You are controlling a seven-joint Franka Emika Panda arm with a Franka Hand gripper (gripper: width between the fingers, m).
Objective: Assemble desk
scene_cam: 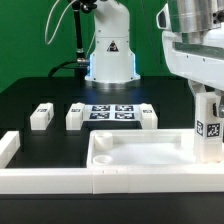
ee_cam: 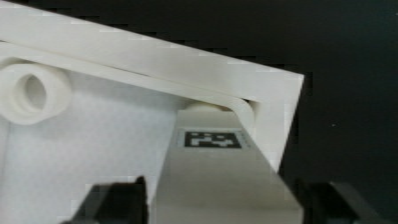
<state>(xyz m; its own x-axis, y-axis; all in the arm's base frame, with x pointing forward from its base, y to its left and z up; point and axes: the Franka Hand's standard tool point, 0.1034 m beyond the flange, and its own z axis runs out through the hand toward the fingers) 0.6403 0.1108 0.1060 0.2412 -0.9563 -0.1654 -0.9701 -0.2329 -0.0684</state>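
Note:
The desk panel (scene_cam: 140,152), a white tray with a raised rim, lies at the front of the table. My gripper (scene_cam: 208,100) is at the exterior view's right, over the panel's right end. It is shut on a white tagged leg (scene_cam: 211,128) and holds it upright. In the wrist view the leg (ee_cam: 217,150) sits between my fingers (ee_cam: 118,200), with its far end at a corner of the panel (ee_cam: 107,130), by the rim. A round boss (ee_cam: 32,92) shows on the panel. Three more legs (scene_cam: 40,117), (scene_cam: 75,117), (scene_cam: 148,115) lie on the black table behind the panel.
The marker board (scene_cam: 110,111) lies between the loose legs. A white border wall (scene_cam: 45,180) runs along the front edge and up the exterior view's left side. The robot base (scene_cam: 110,55) stands at the back centre.

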